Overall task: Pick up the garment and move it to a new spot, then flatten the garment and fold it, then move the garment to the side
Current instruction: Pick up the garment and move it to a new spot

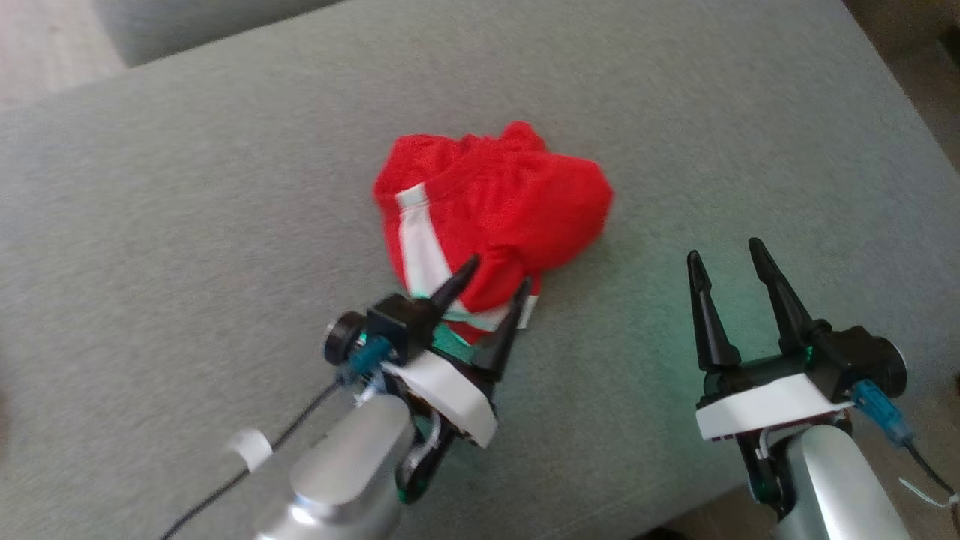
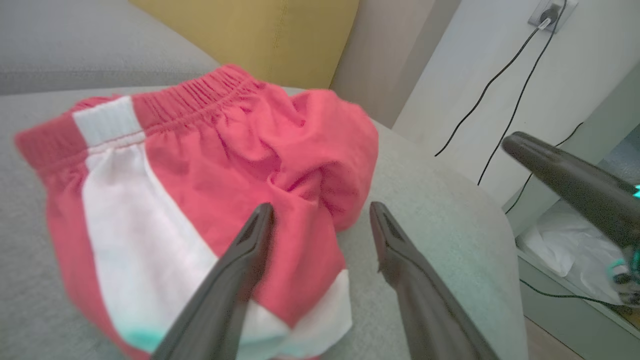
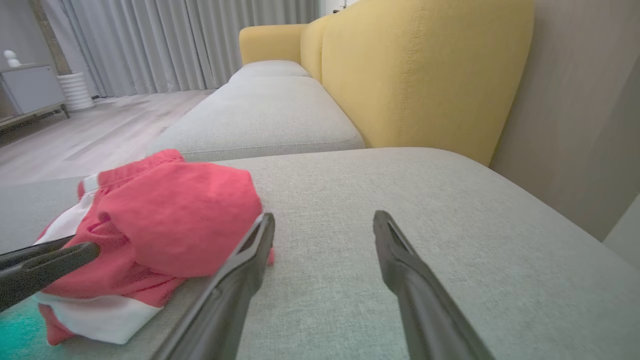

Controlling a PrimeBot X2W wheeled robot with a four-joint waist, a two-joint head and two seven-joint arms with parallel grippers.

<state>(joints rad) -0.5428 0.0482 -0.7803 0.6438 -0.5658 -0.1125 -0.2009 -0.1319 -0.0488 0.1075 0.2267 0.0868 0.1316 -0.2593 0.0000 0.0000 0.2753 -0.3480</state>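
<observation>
Silver forearms [image 1: 352, 465]; white wrists [image 1: 757, 409]; black pointed fingers [image 1: 776, 292].

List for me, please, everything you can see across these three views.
Red fabric shorts with white side stripes: one, red and white, crumpled mid-cushion.
Grey fabric sofa cushion: one, grey, under the shorts.
Yellow upholstered sofa back: one, yellow, behind the cushion.
Thin black cables: two, black, running down the pale wall.
Pleated grey curtains: one set, grey, across the room.
White ribbed floor pot: one, white, beside the curtains.
Left claw: one, dark fingers, open at the shorts' near edge.
Right claw: one, dark fingers, open over bare cushion right of the shorts.
</observation>
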